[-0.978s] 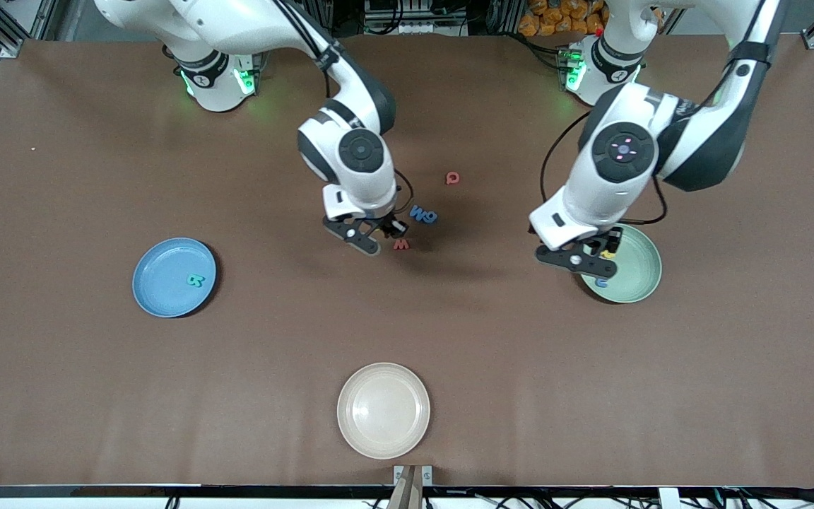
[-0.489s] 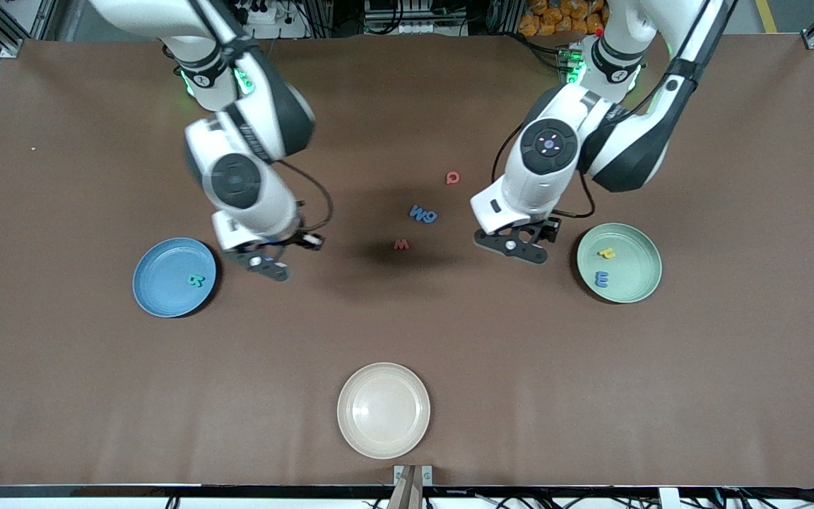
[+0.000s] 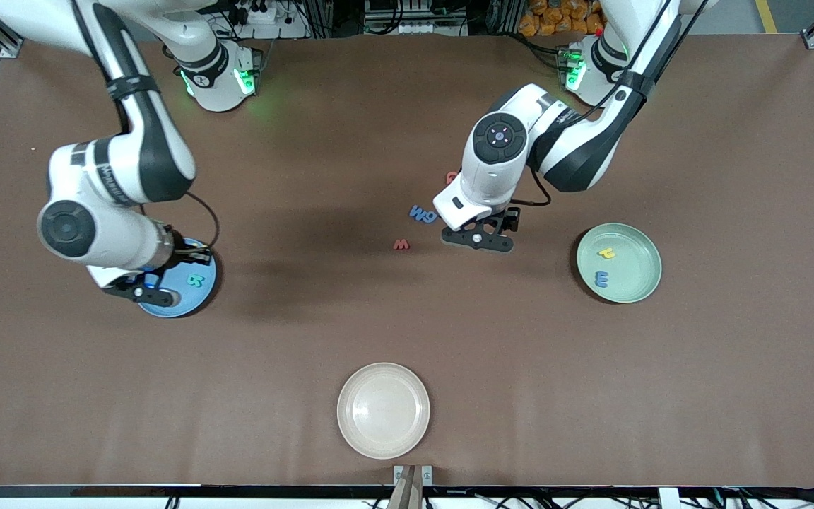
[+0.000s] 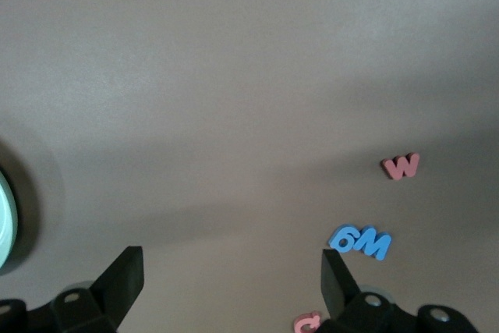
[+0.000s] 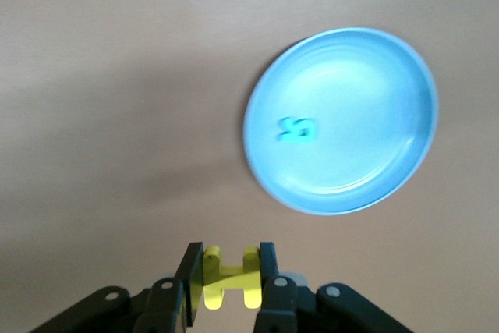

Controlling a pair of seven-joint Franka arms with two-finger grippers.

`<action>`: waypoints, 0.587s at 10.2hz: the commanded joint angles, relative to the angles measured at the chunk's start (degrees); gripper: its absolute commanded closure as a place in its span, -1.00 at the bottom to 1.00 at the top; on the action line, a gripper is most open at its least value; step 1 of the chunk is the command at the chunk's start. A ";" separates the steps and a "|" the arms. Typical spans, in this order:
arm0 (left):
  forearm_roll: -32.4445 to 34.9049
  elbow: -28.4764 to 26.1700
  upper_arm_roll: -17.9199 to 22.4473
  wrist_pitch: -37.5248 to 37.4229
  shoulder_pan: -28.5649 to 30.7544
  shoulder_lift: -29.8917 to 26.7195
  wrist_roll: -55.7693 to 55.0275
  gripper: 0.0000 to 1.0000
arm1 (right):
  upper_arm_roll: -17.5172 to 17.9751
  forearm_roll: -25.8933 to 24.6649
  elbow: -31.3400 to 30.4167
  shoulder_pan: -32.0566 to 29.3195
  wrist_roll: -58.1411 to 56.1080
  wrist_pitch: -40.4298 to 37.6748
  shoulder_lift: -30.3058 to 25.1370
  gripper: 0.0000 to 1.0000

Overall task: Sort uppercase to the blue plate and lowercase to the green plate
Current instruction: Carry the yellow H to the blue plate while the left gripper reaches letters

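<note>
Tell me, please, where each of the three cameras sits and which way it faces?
Front view: high across the table, facing both arms; shows right gripper at the blue plate, left gripper near the red w.
Left wrist view: looks down at the table past its open fingers; shares the red w and blue M.
Right wrist view: looks down past fingers shut on the yellow H; shares the blue plate and teal R.

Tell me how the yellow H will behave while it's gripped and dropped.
Yellow H likely stays stiff: it keeps shape between the right gripper fingers. Flat and tiny, so probably light. Unlikely to roll; it should land flat on the blue plate.
</note>
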 commanded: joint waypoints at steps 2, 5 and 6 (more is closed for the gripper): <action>1.88 0.53 -1.45 2.82 -2.66 -0.15 -3.42 -1.00 | -3.13 -0.90 -4.78 -3.05 -11.46 3.85 -1.27 1.00; 7.43 0.44 -4.41 10.82 -6.02 3.61 5.43 -1.00 | -7.96 -0.90 -8.49 -4.90 -27.36 11.07 0.49 1.00; 9.26 0.44 -4.70 13.19 -5.85 5.11 10.78 -1.00 | -7.98 -0.90 -8.49 -4.90 -27.48 11.08 0.49 0.94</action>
